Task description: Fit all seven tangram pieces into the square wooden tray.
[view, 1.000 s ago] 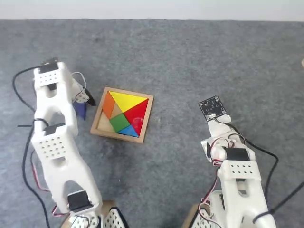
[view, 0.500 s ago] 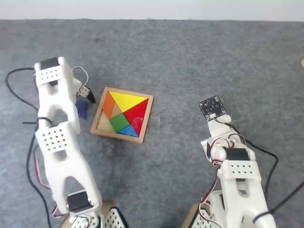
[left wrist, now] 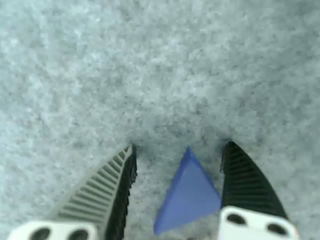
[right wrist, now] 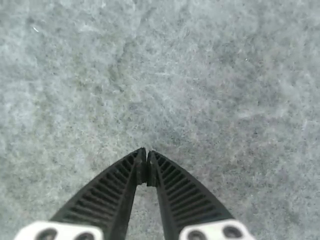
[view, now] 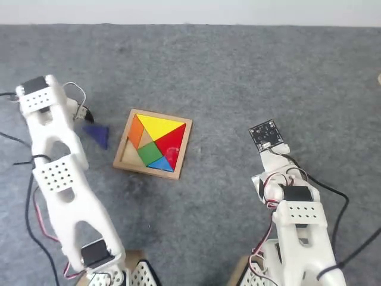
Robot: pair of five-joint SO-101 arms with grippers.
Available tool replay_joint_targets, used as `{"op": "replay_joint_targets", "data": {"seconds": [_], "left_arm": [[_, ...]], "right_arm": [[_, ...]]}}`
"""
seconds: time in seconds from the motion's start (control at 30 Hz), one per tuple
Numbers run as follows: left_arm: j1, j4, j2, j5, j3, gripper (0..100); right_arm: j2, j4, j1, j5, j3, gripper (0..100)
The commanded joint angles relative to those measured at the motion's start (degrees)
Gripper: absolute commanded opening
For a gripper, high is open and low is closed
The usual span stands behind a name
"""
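Observation:
The square wooden tray (view: 188,127) lies on the grey carpet and holds orange, yellow, red, green and blue pieces; its corner nearest the left arm shows pale wood. A dark blue triangle (view: 97,134) lies flat on the carpet just left of the tray. My left gripper (view: 84,113) hovers beside it, up and to the left. In the left wrist view that gripper (left wrist: 180,147) is open, and the blue triangle (left wrist: 187,192) lies on the carpet between its fingers, untouched. My right gripper (right wrist: 146,152) is shut on nothing over bare carpet, well right of the tray.
The right arm (view: 297,208) stands at the lower right with its wrist camera board (view: 266,134) facing up. The left arm's white links (view: 59,179) run down the left side. Grey carpet stretches behind and between the arms.
The left arm has swung left, away from the tray, and the blue triangle that its gripper partly covered now lies in plain sight. The right arm has kept still.

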Motion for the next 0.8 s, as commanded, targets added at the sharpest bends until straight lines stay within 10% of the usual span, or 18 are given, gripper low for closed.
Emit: {"op": "replay_joint_targets", "data": {"seconds": [0.0, 0.57, 0.77], "left_arm": [[2.2, 1.5, -1.1, -3.2, -2.0, 26], [7.1, 1.6, -1.2, -9.0, -2.3, 15], [7.0, 1.5, -1.2, -9.8, -2.0, 28]], "right_arm": [[-1.7, -0.8, -0.5, 0.4, -0.3, 0.8], [-1.7, -0.8, -0.5, 0.6, -0.3, 0.8], [-1.7, -0.8, -0.5, 0.6, -0.3, 0.8]]}}
